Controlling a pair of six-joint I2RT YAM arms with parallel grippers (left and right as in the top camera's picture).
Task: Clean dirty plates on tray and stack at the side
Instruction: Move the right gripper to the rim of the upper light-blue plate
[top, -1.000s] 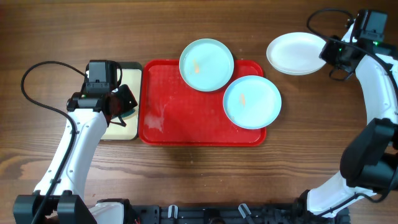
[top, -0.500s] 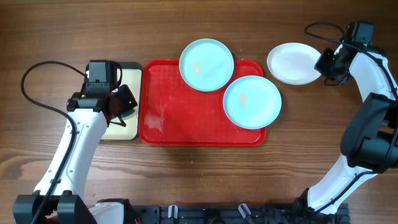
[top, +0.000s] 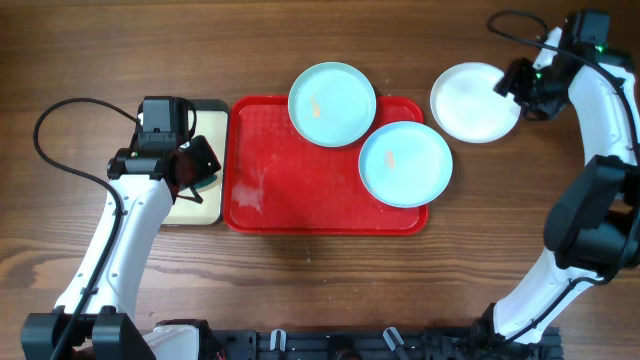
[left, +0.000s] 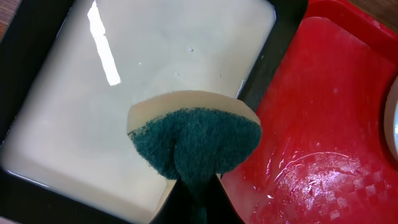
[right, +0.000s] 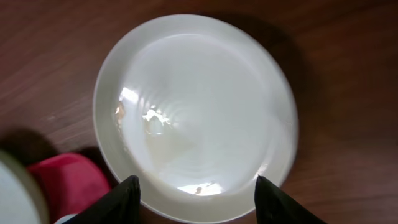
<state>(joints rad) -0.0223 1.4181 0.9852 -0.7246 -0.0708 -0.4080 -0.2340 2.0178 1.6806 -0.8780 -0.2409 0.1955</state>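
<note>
The red tray (top: 300, 190) carries two pale blue plates, each with an orange smear. One plate (top: 332, 104) overhangs its far edge and the other (top: 405, 164) its right edge. A white plate (top: 475, 102) lies flat on the table right of the tray. My right gripper (top: 515, 85) hovers at that plate's right rim. In the right wrist view its fingers (right: 127, 199) stand wide apart over the white plate (right: 193, 112), holding nothing. My left gripper (left: 198, 186) is shut on a green-and-yellow sponge (left: 196, 140) above the cream tray (left: 124, 74).
The black-rimmed cream tray (top: 195, 208) sits against the red tray's left side. A wet patch shows on the red tray's floor (left: 323, 180). Bare wooden table (top: 320, 290) surrounds everything. A cable loops behind each arm.
The right gripper opened and let go of the white plate, which now rests flat slightly nearer the tray. The left arm and sponge have not moved.
</note>
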